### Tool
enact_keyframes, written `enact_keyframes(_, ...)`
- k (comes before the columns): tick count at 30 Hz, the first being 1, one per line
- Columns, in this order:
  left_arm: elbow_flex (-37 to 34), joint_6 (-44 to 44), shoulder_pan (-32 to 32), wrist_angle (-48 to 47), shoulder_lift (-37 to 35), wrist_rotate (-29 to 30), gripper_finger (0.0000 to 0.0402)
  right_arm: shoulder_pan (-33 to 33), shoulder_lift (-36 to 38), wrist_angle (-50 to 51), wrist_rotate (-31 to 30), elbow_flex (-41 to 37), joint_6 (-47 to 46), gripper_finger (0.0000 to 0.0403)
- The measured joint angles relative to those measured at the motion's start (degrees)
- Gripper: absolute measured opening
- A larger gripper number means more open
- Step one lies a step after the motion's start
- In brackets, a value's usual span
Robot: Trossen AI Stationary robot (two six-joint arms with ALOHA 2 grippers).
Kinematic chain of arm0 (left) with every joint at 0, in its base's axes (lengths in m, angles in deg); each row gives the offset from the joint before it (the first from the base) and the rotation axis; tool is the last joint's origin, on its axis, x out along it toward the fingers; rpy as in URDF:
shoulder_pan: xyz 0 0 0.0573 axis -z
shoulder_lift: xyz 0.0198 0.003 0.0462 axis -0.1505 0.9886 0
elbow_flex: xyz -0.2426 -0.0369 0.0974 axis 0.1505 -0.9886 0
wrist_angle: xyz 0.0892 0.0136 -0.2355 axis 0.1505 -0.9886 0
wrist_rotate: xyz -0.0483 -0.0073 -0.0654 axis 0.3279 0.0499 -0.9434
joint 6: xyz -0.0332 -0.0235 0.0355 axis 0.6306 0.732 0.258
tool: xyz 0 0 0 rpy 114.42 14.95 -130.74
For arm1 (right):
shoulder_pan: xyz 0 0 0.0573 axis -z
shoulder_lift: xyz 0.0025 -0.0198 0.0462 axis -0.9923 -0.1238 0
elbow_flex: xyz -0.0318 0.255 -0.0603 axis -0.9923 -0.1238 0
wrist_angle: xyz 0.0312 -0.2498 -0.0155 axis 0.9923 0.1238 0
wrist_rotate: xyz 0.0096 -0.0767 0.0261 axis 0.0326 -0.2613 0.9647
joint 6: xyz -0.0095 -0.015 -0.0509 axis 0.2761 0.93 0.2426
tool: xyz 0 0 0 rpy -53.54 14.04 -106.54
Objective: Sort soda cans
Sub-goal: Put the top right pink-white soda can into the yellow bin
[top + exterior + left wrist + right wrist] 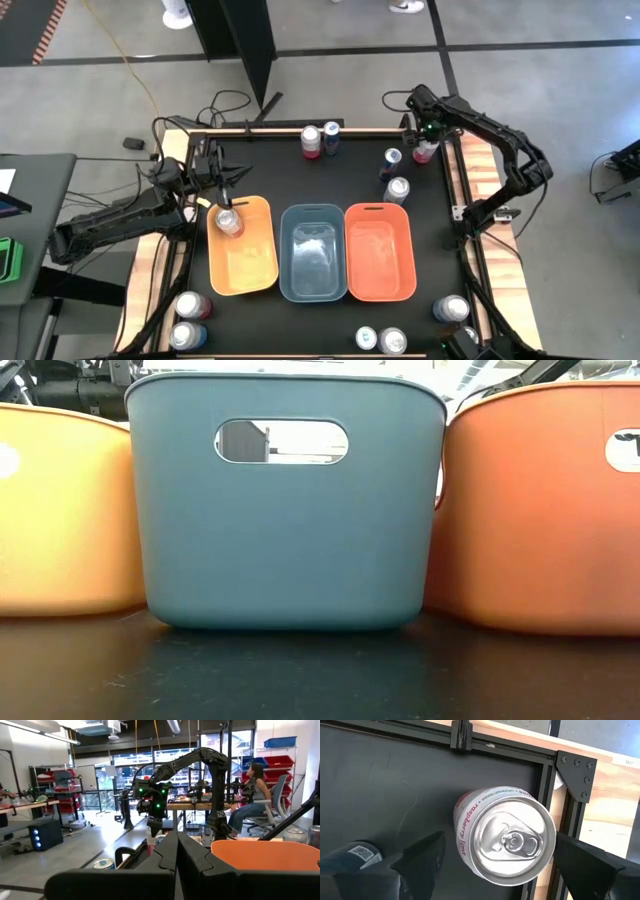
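Observation:
My right gripper hangs open at the table's far right corner, pointing steeply down over a white-and-red soda can that stands upright on the black mat. One finger stands on each side of the can's top, apart from it. My left gripper is shut on nothing and held about level above the far left corner of the yellow-orange bin. A silver-topped can sits in that bin's far end.
A blue bin and a red-orange bin stand right of the yellow-orange one. Loose cans stand at the far edge, near my right gripper, and at the near left, near middle and near right.

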Motion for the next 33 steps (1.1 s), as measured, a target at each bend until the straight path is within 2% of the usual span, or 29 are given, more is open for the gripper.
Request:
enact_keyframes(12, 0.0, 0.0, 0.0, -0.3, 0.0, 0.0, 0.0000, -0.1, 0.1, -2.5, -0.8, -2.3, 0.3, 0.0370)
enact_keyframes(19, 0.0, 0.0, 0.0, -0.3, 0.0, 0.0, 0.0000, -0.1, -0.1, -2.8, -0.8, -2.3, 0.1, 0.0346)
enact_keyframes(25, 0.0, 0.0, 0.0, -0.3, 0.0, 0.0, 0.0000, -0.1, -3.0, -2.3, -1.7, -1.9, 0.0, 0.0317)
enact_keyframes(33, 0.0, 0.0, 0.0, -0.3, 0.0, 0.0, 0.0000, -0.1, -4.3, -2.4, -2.1, -1.8, 0.1, 0.0309)
